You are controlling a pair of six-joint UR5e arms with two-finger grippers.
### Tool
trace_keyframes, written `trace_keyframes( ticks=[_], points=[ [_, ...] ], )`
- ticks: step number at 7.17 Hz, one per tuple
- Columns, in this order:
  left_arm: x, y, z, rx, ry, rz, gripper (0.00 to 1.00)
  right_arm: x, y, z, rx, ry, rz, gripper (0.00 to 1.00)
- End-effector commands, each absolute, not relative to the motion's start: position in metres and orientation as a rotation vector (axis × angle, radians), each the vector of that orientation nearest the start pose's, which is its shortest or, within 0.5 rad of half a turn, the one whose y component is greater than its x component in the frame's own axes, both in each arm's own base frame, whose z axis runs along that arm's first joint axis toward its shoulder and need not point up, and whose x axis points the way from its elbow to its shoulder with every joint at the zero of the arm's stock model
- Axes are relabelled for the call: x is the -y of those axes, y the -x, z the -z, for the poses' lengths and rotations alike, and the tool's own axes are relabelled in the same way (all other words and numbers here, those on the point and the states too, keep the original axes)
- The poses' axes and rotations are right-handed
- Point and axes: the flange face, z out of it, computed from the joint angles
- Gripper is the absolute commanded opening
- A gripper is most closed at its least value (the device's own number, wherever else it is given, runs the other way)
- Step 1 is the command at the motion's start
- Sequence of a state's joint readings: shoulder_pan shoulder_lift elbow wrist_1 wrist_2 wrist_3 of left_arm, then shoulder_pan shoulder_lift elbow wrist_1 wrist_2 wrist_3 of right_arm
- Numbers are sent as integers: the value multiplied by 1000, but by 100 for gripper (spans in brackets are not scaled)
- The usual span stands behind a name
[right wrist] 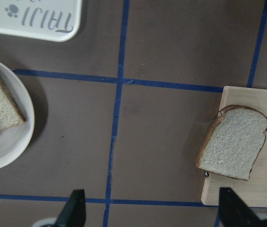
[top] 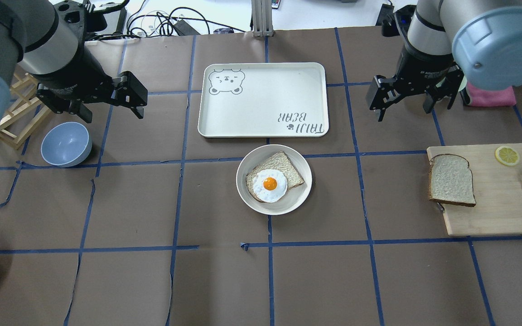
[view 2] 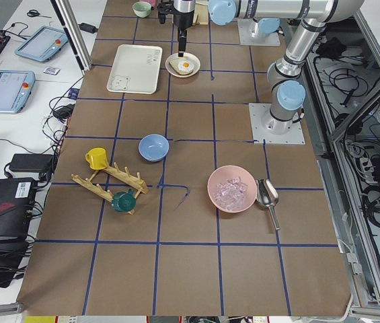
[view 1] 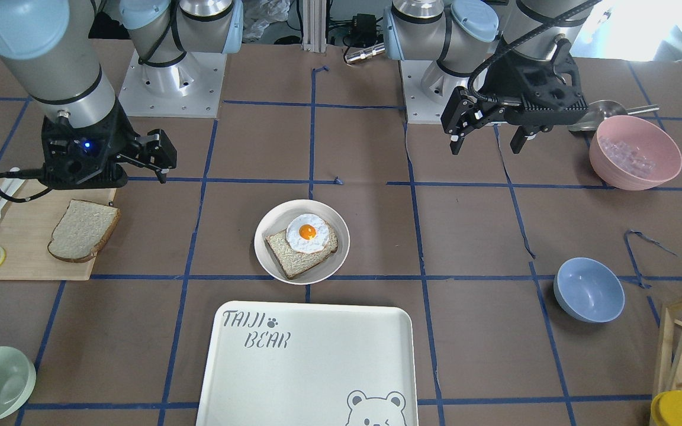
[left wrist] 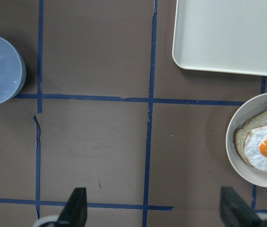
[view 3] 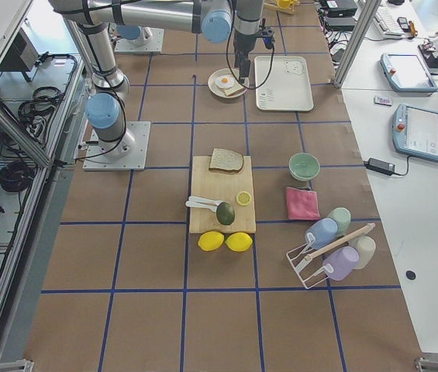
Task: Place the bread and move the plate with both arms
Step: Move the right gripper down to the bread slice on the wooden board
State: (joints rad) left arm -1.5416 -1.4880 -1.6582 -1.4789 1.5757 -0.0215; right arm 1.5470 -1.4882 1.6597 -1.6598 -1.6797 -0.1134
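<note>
The bread point(top: 452, 179) lies flat on a wooden cutting board point(top: 492, 213) near the table's right end, at the board's edge facing the middle of the table. Its long axis runs roughly from the robot's edge to the far edge, rounded top toward the far edge.

The right end effector point(top: 403, 108) hangs above bare table with its fingers spread and nothing between them. From it, the bread lies toward the robot's edge and a little toward the right end, near but not beneath it. In the right wrist view the slice sits off to one side of the finger line.

The left end effector point(top: 112, 111) is also released and empty. It hovers toward the table's left end near a blue bowl point(top: 66, 144), well apart from the bread.

The plate point(top: 288, 203) rests at the table's middle and already carries a slice topped with a fried egg point(top: 270, 183). The white tray point(top: 261, 122) lies just beyond it toward the far edge.

The right arm is clearly the nearer one, so the pickup probably falls to it. Its fingers open along the table's length, across the slice's shorter width, which suits a grasp there.
</note>
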Motion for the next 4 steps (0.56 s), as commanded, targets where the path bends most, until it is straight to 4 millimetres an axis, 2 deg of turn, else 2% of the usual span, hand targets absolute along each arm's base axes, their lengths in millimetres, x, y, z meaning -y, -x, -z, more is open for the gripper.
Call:
trace_keyframes(
  ticks=[1,2,3,4],
  points=[
    [469,119,-494,-3133,80,137,100,497,-86,-314,-3331,70,-177,100],
    [469,119,-494,-3133,80,137,100,478,-65,-275,-3424,-15,-178,100],
    [469,119,-494,-3131,80,137,100,465,-59,-245,-3466,-54,-101,100],
    [469,119,-494,-3131,77,137,100,458,-60,-224,-3467,-66,-106,100]
  ],
)
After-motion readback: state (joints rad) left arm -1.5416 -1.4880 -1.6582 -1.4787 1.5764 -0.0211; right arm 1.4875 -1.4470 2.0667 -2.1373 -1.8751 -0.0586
